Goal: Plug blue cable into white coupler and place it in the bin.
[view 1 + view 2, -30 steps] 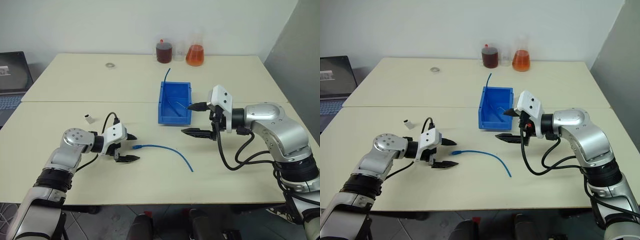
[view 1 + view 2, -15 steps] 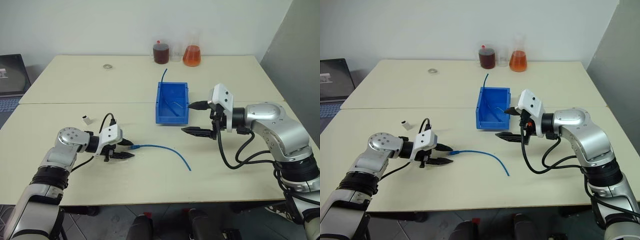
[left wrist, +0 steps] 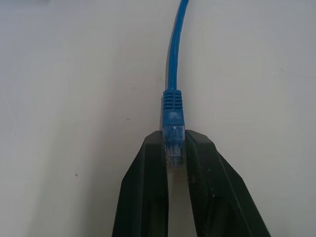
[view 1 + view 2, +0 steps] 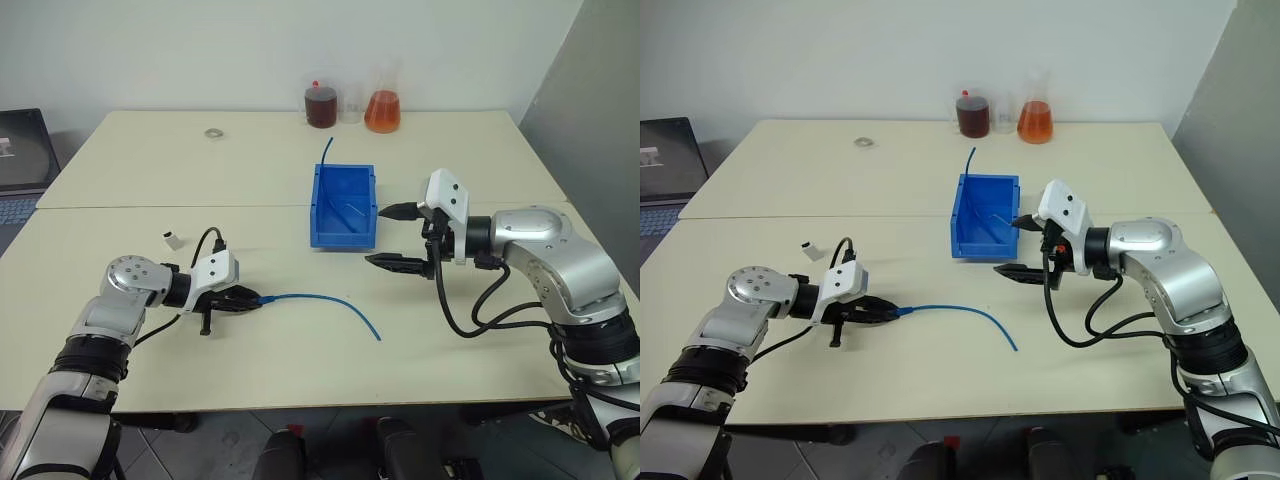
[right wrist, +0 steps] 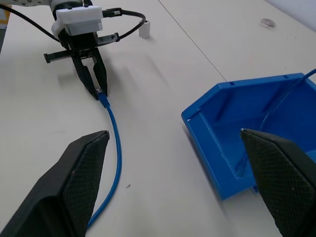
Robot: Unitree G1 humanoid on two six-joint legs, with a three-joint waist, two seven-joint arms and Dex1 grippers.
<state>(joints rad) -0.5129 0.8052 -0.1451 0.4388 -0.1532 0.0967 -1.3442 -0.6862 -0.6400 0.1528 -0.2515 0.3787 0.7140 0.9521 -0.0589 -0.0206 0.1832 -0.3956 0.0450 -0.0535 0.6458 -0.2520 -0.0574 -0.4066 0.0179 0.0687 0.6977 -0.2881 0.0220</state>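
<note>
Where a second earlier the left gripper (image 4: pixel 245 297) stood wide open short of the plug, its fingers had since closed on the clear plug end of the blue cable (image 4: pixel 325 300), the cord trailing rightward in a curve on the table (image 4: pixel 300 380). Right gripper (image 4: pixel 392 238): unchanged, spread wide, holding nothing, poised just right of the bin (image 4: pixel 343 206). White coupler (image 4: pixel 173 239): unmoved, on the table behind the left arm.

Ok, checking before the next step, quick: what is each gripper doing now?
Left gripper: shut on the blue cable, at its plug.
Right gripper: open, holding nothing.
</note>
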